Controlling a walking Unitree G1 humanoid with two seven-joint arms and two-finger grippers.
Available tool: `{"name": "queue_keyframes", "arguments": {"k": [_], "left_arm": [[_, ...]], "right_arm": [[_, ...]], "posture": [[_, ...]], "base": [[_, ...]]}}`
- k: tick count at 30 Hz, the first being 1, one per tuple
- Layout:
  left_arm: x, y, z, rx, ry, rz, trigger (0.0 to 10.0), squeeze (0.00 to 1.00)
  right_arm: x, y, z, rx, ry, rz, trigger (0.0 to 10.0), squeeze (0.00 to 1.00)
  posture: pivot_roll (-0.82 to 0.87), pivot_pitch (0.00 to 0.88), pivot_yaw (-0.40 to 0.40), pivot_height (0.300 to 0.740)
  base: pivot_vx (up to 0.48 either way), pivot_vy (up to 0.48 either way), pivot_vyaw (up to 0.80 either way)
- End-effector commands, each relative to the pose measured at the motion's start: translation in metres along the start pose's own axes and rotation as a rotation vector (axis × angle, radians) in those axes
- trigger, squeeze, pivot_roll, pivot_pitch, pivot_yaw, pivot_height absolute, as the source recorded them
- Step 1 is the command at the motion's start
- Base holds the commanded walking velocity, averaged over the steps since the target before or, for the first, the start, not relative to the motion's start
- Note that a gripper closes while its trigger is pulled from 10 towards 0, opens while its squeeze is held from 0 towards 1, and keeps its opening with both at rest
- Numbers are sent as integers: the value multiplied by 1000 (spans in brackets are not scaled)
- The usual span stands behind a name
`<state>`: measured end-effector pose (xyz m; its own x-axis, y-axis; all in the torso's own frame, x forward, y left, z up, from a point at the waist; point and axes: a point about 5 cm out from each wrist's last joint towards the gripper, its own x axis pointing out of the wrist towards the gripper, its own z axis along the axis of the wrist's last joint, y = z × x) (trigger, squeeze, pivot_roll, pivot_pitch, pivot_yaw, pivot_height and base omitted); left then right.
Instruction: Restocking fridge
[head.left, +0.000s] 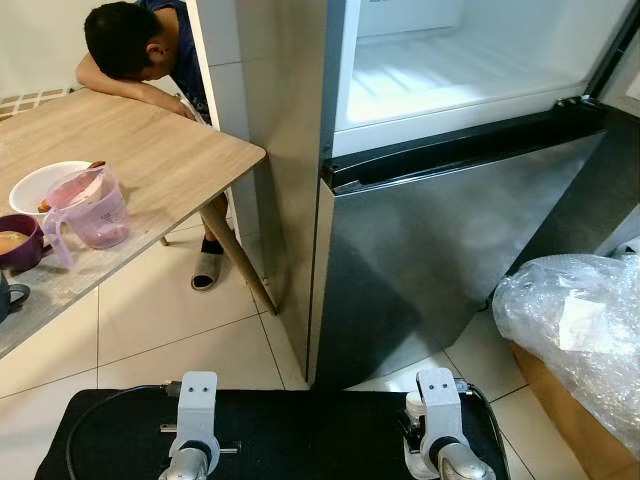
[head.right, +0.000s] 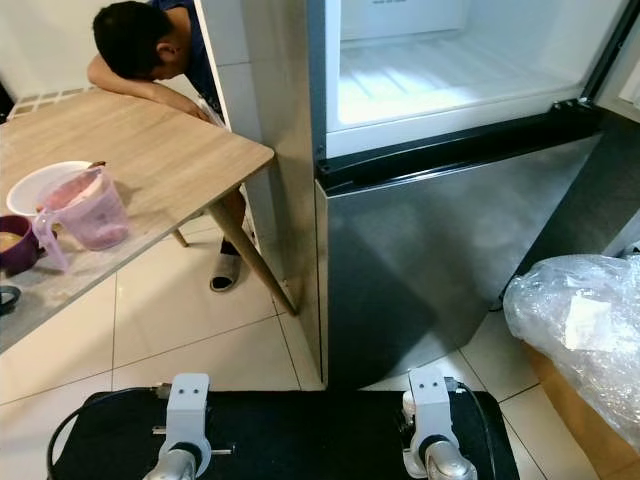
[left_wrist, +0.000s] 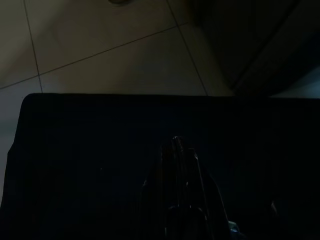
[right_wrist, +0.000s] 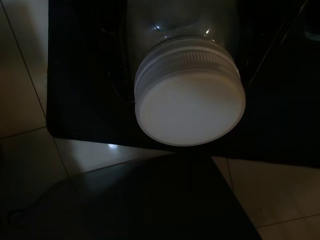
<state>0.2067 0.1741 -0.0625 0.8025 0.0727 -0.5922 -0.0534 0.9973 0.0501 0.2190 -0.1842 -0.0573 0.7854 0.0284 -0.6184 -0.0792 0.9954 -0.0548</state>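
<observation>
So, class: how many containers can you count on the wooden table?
4: a white bowl, a pink measuring jug in front of it, a purple bowl beside that, and a dark cup at the frame's edge. Others may lie out of frame.

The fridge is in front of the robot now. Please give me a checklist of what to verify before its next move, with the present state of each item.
1. Upper compartment of the fridge open: ok, its white inside is lit.
2. Shelf inside has free room: ok for the part in view.
3. Item in the right gripper: ok, the right wrist view shows a clear jar with a white lid close before the camera.
4. Grip on the jar secure: cannot tell, too dark.
5. Left gripper free: ok, nothing is between its fingers.
6. Surroundings: not ok, a person leans on the table on the left and a plastic-wrapped bundle sits on the right.
</observation>
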Motion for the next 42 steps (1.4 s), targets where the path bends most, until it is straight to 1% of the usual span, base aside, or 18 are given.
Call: {"name": "queue_keyframes", "arguments": {"k": [1,21,26,29,33,37,39,42], "left_arm": [[-2,9,-4,3,0,26,10000,0],[-3,7,-4,-1,2,3,10000,0],[-2,7,-4,2,0,2,10000,0],[-2,7,-4,4,-1,1,10000,0],[-3,6,-4,5,-1,1,10000,0],[-3,5,-3,0,-13,0,10000,0],[-3,4,-2,12,-22,-11,10000,0],[-3,4,-2,17,-21,-10,10000,0]], "right_arm": [[-1,1,-4,2,17,6,10000,0],[-2,2,-5,5,14,3,10000,0],[-2,1,-6,14,17,1,10000,0],[-2,1,-7,38,28,3,10000,0],[-2,0,-7,39,29,0,10000,0],[-2,-2,-6,16,21,-10,10000,0],[-3,-2,-8,45,27,-11,10000,0],[-3,-3,-8,44,28,-12,10000,0]], "posture": [[-108,108,-25,740],[-107,115,-15,740],[-108,115,-14,740],[-109,114,-15,740],[-109,115,-16,740],[-110,116,-17,740],[-109,116,-16,740],[-109,117,-16,740]], "base": [[0,0,0],[254,0,0],[310,0,0],[294,0,0],[265,0,0],[0,0,0],[0,0,0],[0,0,0]]}}
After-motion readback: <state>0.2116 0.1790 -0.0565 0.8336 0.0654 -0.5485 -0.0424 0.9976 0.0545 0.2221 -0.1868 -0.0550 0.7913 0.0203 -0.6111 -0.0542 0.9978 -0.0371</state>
